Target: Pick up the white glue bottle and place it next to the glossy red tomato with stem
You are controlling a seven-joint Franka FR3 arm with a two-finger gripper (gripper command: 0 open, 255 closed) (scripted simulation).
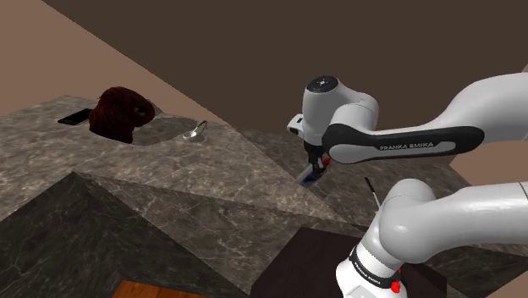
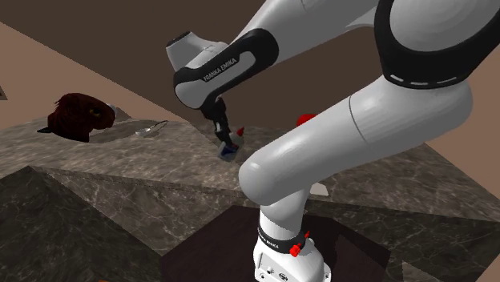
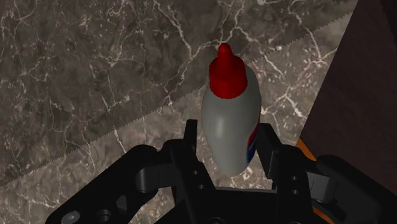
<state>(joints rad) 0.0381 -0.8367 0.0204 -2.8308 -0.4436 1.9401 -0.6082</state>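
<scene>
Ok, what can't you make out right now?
- Tomato: second exterior view, mostly behind the arm; stem unseen.
- Bottle: shoulder view, mostly behind the wrist; whether it clears the counter is unclear.
- Label: wrist view, turned aside, partly behind a finger; unreadable.
- Dark red lump: shoulder view, too dim to identify.

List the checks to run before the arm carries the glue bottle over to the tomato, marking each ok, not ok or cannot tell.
1. Tool shut on the glue bottle: ok, the fingers clasp both sides.
2. Bottle lifted off the countertop: cannot tell.
3. Tomato located: ok, partly hidden behind the arm.
4. Free room beside the tomato: cannot tell, the arm hides it.
5. Spoon out of the path: ok, it lies on the bottle's other side from the tomato.
</scene>
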